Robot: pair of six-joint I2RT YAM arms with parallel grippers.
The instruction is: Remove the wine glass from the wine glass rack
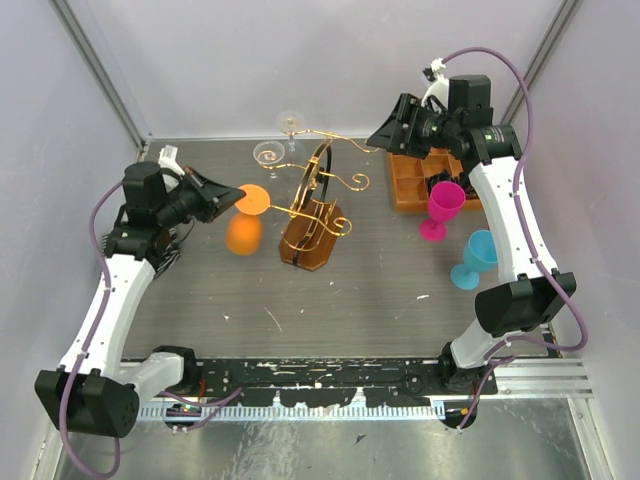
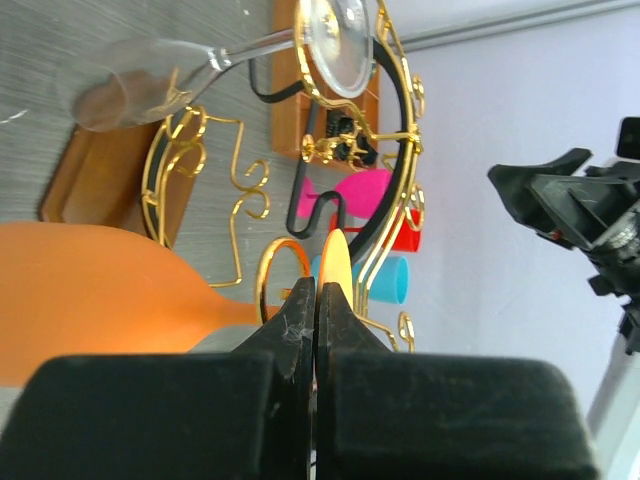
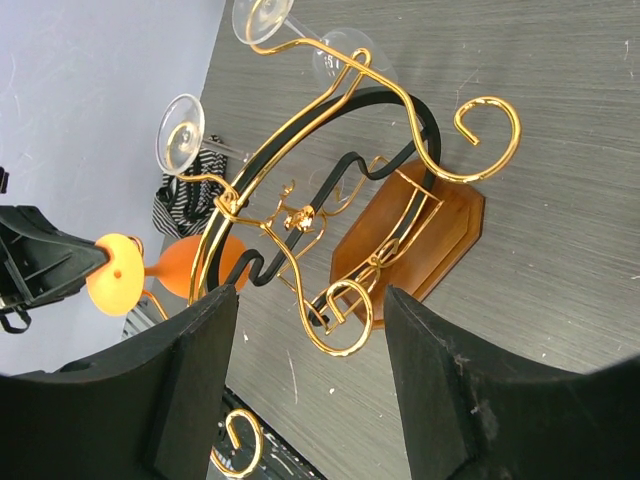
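While the overhead view showed only the left gripper (image 1: 230,196) meeting the orange wine glass (image 1: 244,232) at the left arm of the wine glass rack (image 1: 312,222), the wrist camera showed its fingers pinched together on the thin rim of the glass's foot. The glass hung bowl-down, with bare table (image 1: 330,300) to its left and near side. The right gripper (image 1: 385,133), fingers apart, hovered just right of centre, close to the rack.
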